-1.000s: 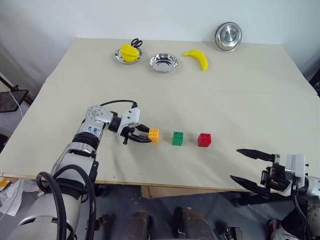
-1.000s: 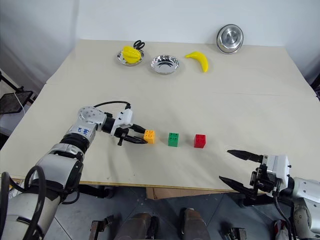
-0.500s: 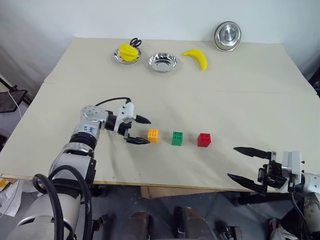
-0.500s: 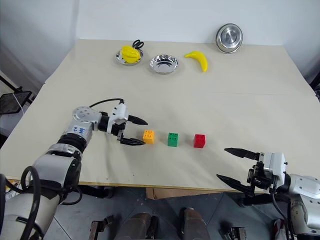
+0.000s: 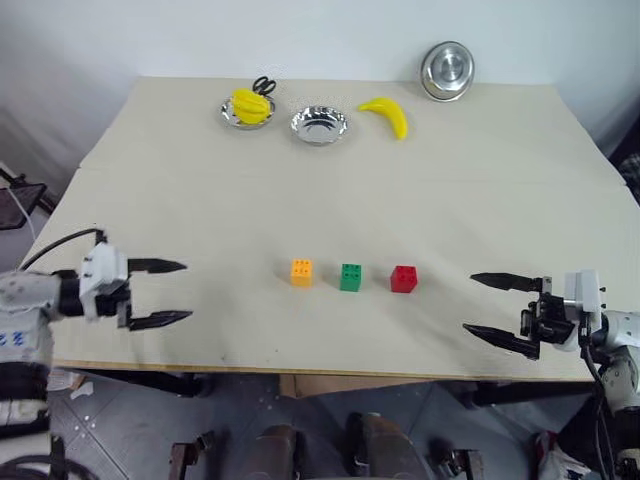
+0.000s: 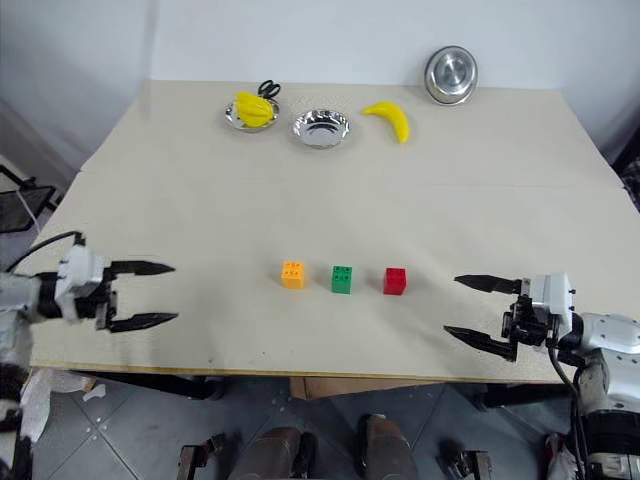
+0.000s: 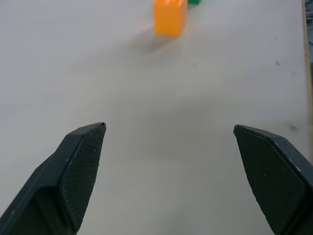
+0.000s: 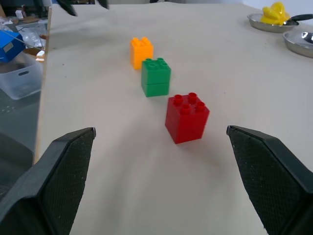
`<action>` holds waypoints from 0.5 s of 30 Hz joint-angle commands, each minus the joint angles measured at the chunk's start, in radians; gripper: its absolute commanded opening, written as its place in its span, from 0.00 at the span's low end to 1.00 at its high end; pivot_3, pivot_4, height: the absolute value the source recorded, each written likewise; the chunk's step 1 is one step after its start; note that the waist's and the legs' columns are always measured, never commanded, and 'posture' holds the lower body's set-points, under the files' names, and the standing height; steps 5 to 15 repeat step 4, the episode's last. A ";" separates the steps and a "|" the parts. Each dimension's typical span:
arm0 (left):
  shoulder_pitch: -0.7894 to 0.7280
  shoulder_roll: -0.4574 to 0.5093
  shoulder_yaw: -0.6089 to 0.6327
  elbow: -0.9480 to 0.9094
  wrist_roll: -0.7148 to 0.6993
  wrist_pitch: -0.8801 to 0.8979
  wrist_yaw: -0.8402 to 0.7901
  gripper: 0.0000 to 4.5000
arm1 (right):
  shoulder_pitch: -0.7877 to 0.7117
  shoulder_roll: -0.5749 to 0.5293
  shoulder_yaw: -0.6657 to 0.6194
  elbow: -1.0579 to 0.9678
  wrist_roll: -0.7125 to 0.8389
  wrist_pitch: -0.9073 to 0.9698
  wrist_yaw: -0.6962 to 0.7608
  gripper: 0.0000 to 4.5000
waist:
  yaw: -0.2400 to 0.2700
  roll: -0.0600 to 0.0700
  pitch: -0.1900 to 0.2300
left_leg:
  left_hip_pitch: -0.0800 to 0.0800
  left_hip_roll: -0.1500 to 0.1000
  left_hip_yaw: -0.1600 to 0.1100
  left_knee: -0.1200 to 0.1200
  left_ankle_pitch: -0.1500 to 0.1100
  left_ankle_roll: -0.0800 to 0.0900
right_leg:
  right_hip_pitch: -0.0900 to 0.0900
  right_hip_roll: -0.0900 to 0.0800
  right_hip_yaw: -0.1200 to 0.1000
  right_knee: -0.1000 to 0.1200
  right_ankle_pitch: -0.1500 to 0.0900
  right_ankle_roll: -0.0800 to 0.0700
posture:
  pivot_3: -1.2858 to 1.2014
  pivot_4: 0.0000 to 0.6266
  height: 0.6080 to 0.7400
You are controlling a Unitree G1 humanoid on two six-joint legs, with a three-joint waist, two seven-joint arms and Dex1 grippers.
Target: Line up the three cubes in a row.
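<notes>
Sitting in a straight row at lower centre of the frame, the orange cube [image 5: 301,272], green cube [image 5: 350,277] and red cube [image 5: 403,279] stand apart on the table [image 5: 480,190]. My left gripper [image 5: 172,293] at lower left and right gripper [image 5: 479,304] at lower right both gape, empty.

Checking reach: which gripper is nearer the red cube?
Right. The right gripper sits open just past the red cube; the left gripper is open beyond the orange cube, at the row's far end.
</notes>
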 commanded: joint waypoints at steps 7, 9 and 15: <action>0.227 0.020 0.186 -0.245 -0.056 0.104 0.160 0.99 | -0.084 -0.058 0.045 0.124 0.006 -0.058 0.076 1.00 | 0.005 0.001 0.000 | 0.000 0.000 0.000 -0.003 0.000 0.000 | 0.000 0.000 0.001 -0.002 0.000 -0.001 | 0.52 0.24 1.00; 0.227 0.020 0.186 -0.245 -0.056 0.104 0.160 0.99 | -0.084 -0.058 0.045 0.124 0.006 -0.058 0.076 1.00 | 0.005 0.001 0.000 | 0.000 0.000 0.000 -0.003 0.000 0.000 | 0.000 0.000 0.001 -0.002 0.000 -0.001 | 0.52 0.24 1.00; 0.227 0.020 0.186 -0.245 -0.056 0.104 0.160 0.99 | -0.084 -0.058 0.045 0.124 0.006 -0.058 0.076 1.00 | 0.005 0.001 0.000 | 0.000 0.000 0.000 -0.003 0.000 0.000 | 0.000 0.000 0.001 -0.002 0.000 -0.001 | 0.52 0.24 1.00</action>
